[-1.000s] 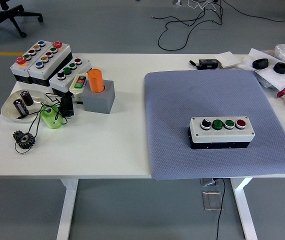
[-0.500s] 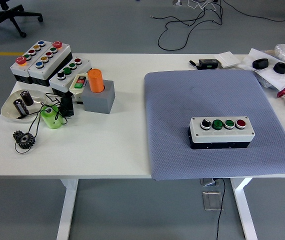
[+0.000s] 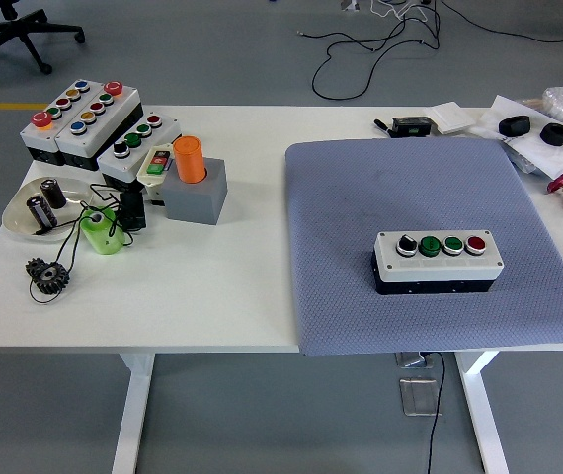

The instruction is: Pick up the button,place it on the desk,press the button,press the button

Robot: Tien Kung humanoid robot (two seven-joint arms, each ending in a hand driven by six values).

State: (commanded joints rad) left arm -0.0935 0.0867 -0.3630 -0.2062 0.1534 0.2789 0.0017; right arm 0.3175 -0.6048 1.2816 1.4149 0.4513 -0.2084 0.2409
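The button box (image 3: 439,262) sits on the grey mat (image 3: 361,197), long axis left-right, right of the orange cylinder (image 3: 189,158); neither hand is visible, so nearness is unknowable.

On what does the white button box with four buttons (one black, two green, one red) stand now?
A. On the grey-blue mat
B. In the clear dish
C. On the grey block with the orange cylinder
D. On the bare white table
A: the button box stands on the grey-blue mat, in its near right part, well apart from the other things on the left side of the table.
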